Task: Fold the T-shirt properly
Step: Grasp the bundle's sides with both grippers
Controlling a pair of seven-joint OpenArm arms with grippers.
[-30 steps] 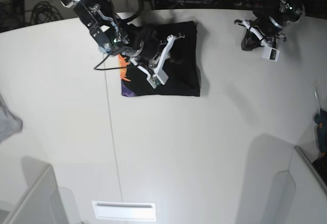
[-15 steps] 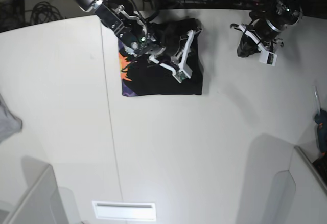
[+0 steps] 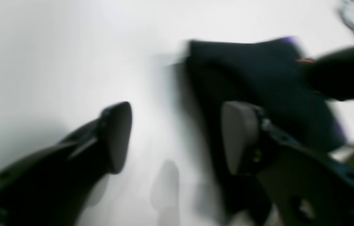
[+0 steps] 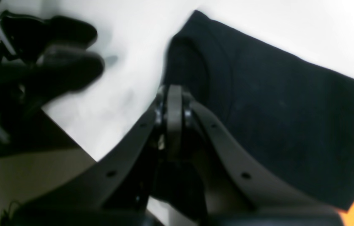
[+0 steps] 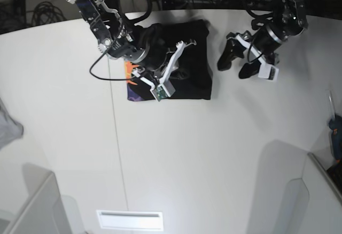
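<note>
T-shirt (image 5: 184, 57) lies folded compact under my right pincer (image 4: 174, 103), jaws closed, empty I think. Left pincer (image 3: 177, 138) gapes beside its edge. Only tidying left, I judge.

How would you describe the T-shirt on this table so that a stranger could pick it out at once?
Look to the far side of the white table, under the right gripper. The T-shirt lies there as a black folded rectangle. Its orange and purple print at one edge sets it apart from the small grey cloth at the table's side.
</note>
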